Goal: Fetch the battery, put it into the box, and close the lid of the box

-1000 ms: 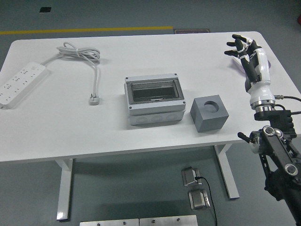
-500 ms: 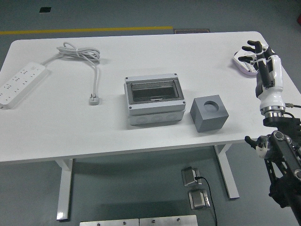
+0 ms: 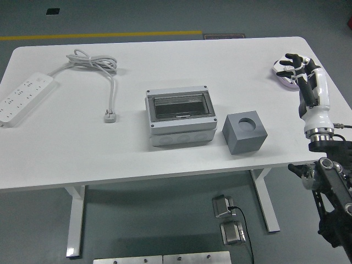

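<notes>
A grey box (image 3: 180,132) with a clear lid (image 3: 180,106) stands at the table's middle; the lid lies flat on it. A grey cube (image 3: 245,133) with a round hole in its top stands just right of the box. I cannot make out a battery. My right hand (image 3: 291,65) hovers at the table's right edge with the fingers half curled, over a small white and purple object (image 3: 281,79). My left hand is out of view.
A white power strip (image 3: 25,96) lies at the table's left edge. Its coiled cable (image 3: 93,61) runs to a plug (image 3: 110,116) left of the box. The white table (image 3: 165,55) ends close to my right hand.
My right hand has moved right and a little back toward the table's right edge, and now sits lower over the white and purple object. Nothing else has moved.
</notes>
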`<action>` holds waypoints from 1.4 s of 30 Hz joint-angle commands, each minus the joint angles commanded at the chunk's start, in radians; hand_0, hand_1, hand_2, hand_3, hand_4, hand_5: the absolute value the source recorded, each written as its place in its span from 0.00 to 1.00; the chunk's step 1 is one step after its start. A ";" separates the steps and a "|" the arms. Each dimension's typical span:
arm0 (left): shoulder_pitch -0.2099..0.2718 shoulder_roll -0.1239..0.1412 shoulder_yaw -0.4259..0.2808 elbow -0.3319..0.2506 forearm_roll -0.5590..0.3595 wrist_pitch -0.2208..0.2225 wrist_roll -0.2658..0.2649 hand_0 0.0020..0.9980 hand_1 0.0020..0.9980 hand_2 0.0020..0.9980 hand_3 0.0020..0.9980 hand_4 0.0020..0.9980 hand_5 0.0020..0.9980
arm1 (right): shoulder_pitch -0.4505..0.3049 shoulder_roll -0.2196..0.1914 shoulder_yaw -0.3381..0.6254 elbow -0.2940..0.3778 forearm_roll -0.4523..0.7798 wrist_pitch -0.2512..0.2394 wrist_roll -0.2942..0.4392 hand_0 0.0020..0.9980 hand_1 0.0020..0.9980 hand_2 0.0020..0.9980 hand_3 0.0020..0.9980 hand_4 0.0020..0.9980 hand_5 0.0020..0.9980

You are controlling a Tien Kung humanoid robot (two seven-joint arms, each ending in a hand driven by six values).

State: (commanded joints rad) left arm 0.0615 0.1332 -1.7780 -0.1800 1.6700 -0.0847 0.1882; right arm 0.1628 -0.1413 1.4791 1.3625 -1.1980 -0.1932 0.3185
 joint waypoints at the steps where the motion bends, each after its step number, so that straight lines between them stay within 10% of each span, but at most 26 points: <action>1: -0.002 -0.001 -0.001 0.000 0.002 -0.001 -0.002 0.63 0.64 0.66 0.67 0.71 0.22 | -0.003 -0.001 0.000 0.000 0.001 0.001 0.000 0.54 0.45 0.54 0.58 0.91 0.72; 42: -0.020 -0.012 -0.039 0.000 0.048 0.033 -0.003 0.67 0.73 0.73 0.66 0.71 0.22 | -0.027 -0.024 -0.020 0.000 -0.015 0.008 -0.007 0.54 0.46 0.57 0.58 0.91 0.72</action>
State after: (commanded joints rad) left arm 0.0415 0.1212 -1.8170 -0.1800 1.7177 -0.0514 0.1853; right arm 0.1360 -0.1657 1.4592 1.3628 -1.2134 -0.1854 0.3116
